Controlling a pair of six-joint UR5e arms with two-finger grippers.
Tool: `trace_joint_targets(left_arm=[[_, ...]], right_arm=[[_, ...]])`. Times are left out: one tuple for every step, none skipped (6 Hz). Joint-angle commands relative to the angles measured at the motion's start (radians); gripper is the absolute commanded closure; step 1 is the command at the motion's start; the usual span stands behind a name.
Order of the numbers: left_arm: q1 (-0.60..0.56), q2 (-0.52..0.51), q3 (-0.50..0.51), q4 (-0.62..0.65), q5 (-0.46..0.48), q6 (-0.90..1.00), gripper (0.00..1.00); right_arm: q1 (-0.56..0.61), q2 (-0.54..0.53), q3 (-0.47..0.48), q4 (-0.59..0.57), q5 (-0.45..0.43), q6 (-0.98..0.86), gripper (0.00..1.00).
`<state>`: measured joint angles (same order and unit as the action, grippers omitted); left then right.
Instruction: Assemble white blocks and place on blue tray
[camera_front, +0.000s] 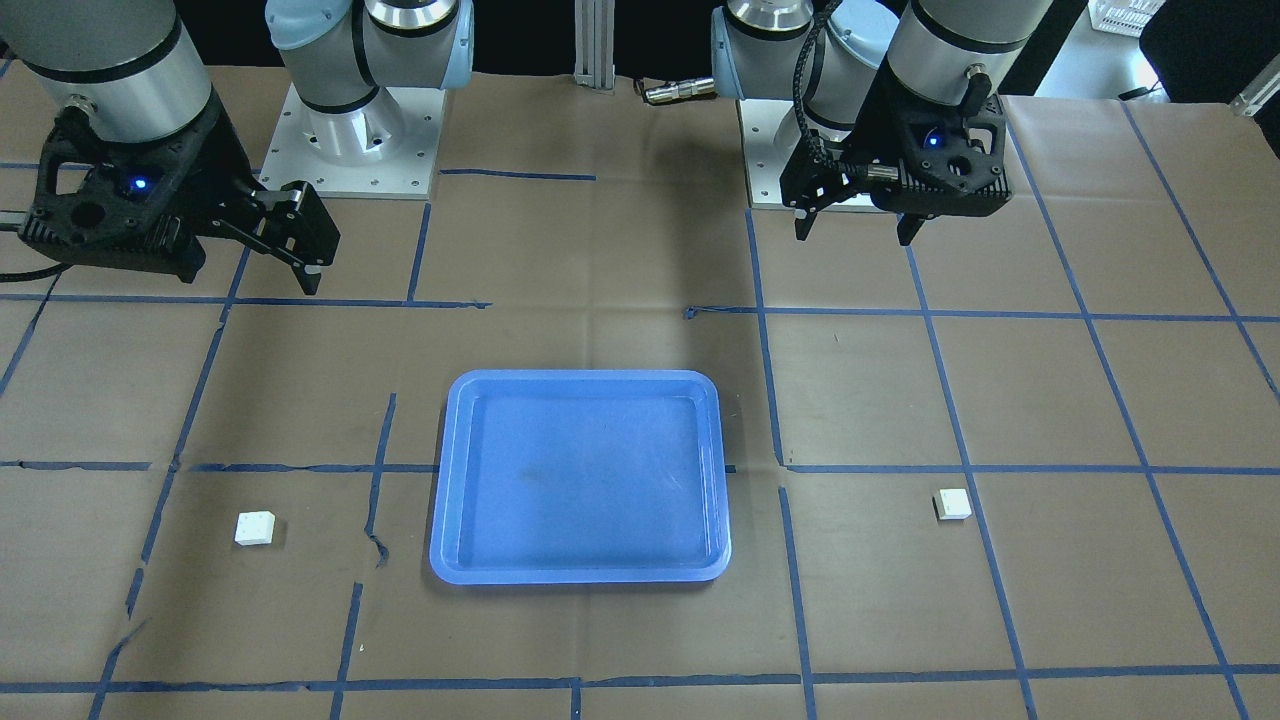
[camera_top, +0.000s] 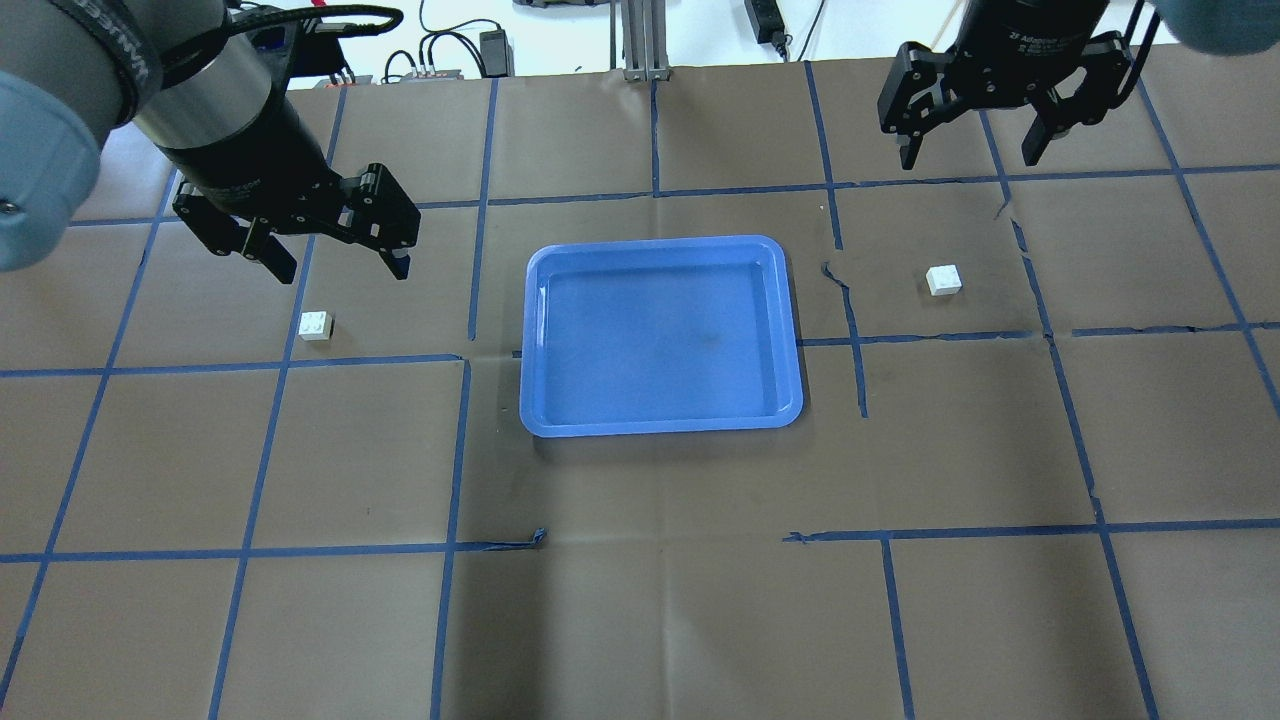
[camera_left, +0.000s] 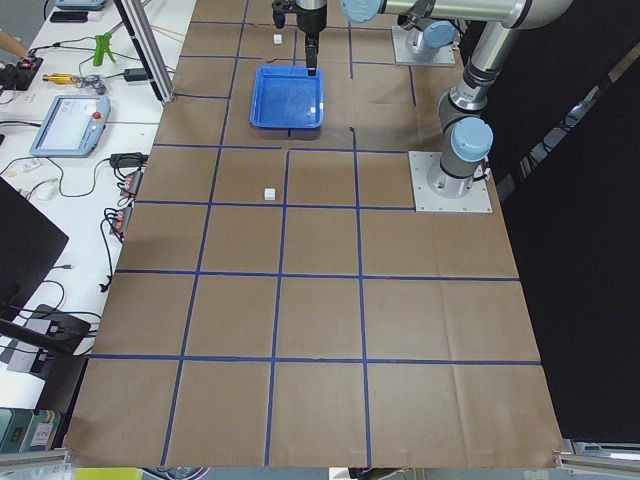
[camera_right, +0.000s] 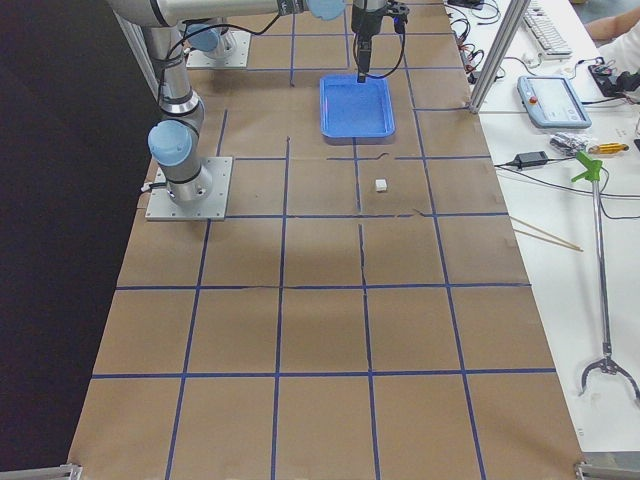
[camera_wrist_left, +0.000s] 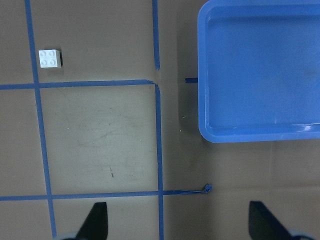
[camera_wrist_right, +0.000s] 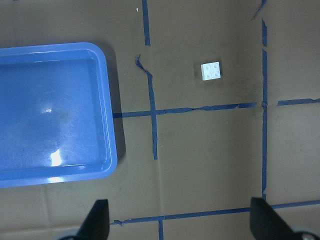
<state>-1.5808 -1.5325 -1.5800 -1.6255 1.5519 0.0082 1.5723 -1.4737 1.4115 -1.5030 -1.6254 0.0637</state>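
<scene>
The blue tray lies empty at the table's middle, also in the front view. One white block lies studs up left of the tray, just below my left gripper, which hangs open and empty above the table. The other white block lies right of the tray, nearer than my open, empty right gripper. The left wrist view shows its block and the tray's corner. The right wrist view shows its block and the tray's rim.
Brown paper with a blue tape grid covers the table; the tape is torn near the tray. The arms' base plates stand at the robot's side. A bench with tools and a pendant runs along the far edge.
</scene>
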Motion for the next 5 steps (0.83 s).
trace_joint_targets(left_arm=[[0.001,0.000,0.000,-0.005,0.011,0.009,0.00],[0.002,0.000,0.000,-0.005,0.011,0.010,0.00],[0.004,0.002,0.006,-0.005,0.026,0.012,0.00],[0.004,-0.024,0.009,-0.005,0.061,0.028,0.00],[0.014,-0.023,0.030,-0.004,0.063,0.030,0.00]], right_arm=[[-0.003,-0.014,0.017,-0.017,0.002,-0.004,0.00],[-0.003,-0.011,0.014,-0.017,0.004,-0.004,0.00],[-0.003,-0.011,0.014,-0.017,0.016,-0.004,0.00],[-0.005,-0.011,0.015,-0.019,0.036,-0.004,0.00],[-0.006,-0.014,0.020,-0.017,0.029,-0.005,0.00]])
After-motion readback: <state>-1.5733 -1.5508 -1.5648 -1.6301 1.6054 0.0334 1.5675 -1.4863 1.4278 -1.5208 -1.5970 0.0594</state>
